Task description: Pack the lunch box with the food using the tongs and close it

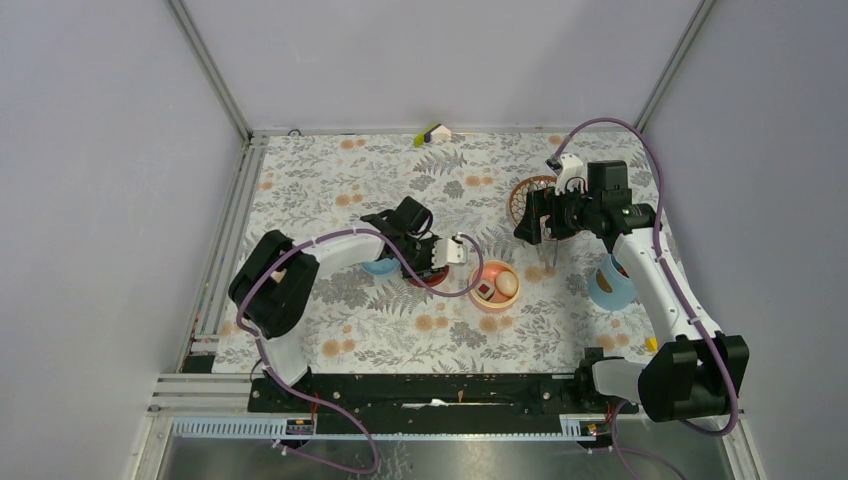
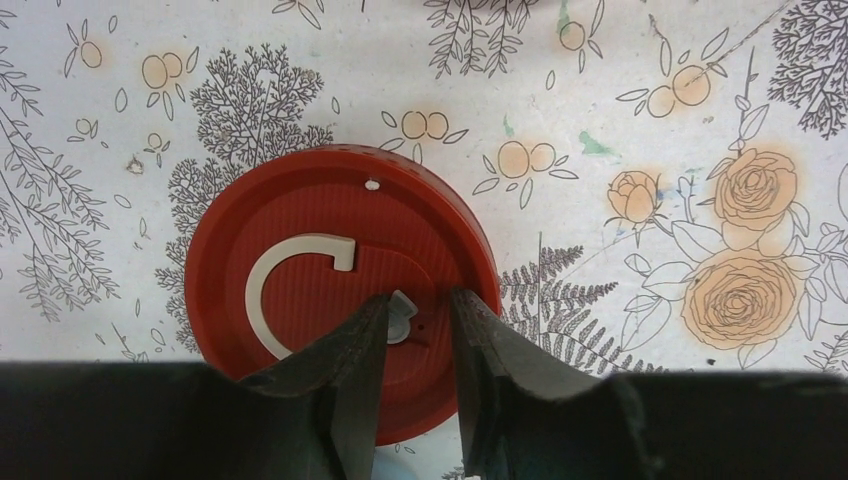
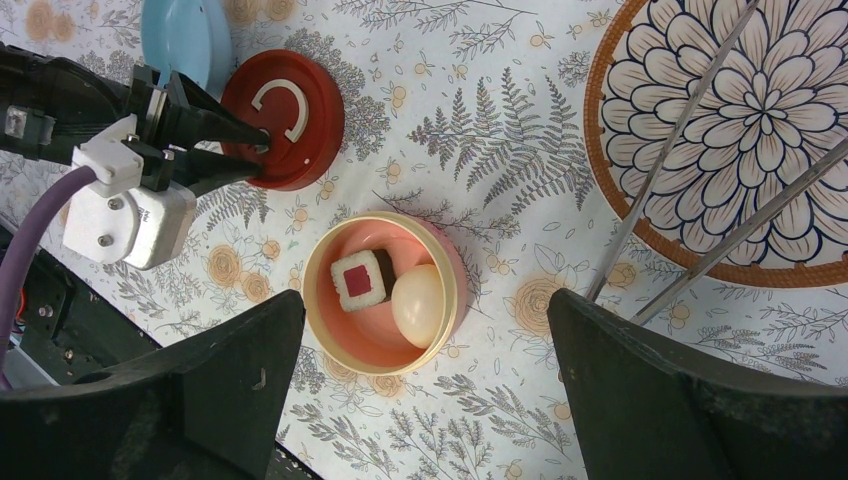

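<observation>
The salmon-pink bowl (image 3: pixel 345 335) (image 1: pixel 478 300) holds a white egg (image 3: pixel 418 305) and a square white piece with a red centre (image 3: pixel 360 278). My right gripper (image 3: pixel 425 300) (image 1: pixel 545 225) hangs wide open high above the table, with nothing between its fingers. The silvery tongs (image 3: pixel 680 130) (image 1: pixel 551 262) run from beside its right finger up across the patterned dish (image 3: pixel 600 150). My left gripper (image 2: pixel 420 300) (image 1: pixel 432 262) is partly open, pointing down onto a red lid (image 2: pixel 300 220) (image 3: pixel 300 125). Its jaws straddle the lid's small white tab (image 2: pixel 402 318).
A light-blue disc (image 3: pixel 185 35) (image 1: pixel 380 267) lies to the left of the red lid. The light-blue shell (image 1: pixel 610 285) stands by the right arm, and a small yellow piece (image 1: pixel 651 343) lies near that arm's base. A yellow-green object (image 1: pixel 430 135) sits at the back edge.
</observation>
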### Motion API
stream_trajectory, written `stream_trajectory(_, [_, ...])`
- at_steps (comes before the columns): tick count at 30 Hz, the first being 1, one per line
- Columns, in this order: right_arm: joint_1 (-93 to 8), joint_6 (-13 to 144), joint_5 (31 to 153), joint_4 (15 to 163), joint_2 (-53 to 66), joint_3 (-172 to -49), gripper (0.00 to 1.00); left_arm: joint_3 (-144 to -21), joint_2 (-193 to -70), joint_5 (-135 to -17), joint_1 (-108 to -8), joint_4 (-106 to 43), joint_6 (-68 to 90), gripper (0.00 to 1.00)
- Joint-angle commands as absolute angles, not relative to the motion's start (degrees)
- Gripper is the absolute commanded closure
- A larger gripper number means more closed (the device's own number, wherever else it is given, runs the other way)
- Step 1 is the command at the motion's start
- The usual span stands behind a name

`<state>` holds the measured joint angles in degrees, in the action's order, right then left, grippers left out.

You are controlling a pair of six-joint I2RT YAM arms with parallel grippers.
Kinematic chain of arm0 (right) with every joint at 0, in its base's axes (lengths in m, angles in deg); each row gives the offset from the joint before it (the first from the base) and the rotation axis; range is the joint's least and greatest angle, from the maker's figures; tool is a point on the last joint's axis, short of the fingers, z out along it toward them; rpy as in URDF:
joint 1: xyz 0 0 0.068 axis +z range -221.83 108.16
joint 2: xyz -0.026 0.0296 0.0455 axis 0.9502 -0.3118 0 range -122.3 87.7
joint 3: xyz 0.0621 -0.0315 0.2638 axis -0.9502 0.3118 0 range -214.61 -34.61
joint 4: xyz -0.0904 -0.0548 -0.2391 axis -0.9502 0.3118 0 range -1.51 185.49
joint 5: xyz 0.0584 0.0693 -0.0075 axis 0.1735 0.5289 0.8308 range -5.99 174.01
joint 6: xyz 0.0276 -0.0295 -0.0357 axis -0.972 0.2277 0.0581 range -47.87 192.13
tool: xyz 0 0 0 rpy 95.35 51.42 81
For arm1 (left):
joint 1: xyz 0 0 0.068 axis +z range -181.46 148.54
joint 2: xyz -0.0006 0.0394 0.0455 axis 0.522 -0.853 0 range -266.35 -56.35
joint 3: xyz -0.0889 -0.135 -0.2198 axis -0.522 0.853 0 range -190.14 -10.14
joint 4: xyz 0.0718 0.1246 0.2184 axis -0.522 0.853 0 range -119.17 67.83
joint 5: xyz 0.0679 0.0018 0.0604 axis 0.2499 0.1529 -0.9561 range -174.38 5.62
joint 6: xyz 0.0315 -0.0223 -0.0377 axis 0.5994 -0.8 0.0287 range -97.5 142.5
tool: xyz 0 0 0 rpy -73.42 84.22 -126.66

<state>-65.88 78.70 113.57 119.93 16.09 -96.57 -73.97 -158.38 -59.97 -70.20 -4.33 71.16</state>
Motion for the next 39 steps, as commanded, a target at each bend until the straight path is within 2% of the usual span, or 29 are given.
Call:
stream_trajectory(1, [-65.85, 78.51, 113.41, 119.77, 17.05, -96.49, 0.01, -76.45, -159.82, -59.52, -70.49, -4.62, 73.16, 0.69])
stream_trajectory(10, [-65.86, 78.53, 113.84, 119.71, 16.71, -96.57, 0.01, -78.15, -158.97, -58.31, -70.45, -1.27, 73.36, 1.00])
stream_trajectory(39, [-65.81, 77.65, 114.63, 119.72, 16.15, -96.84, 0.01, -84.52, -152.45, -58.81, -70.43, -3.45, 59.96, 1.00])
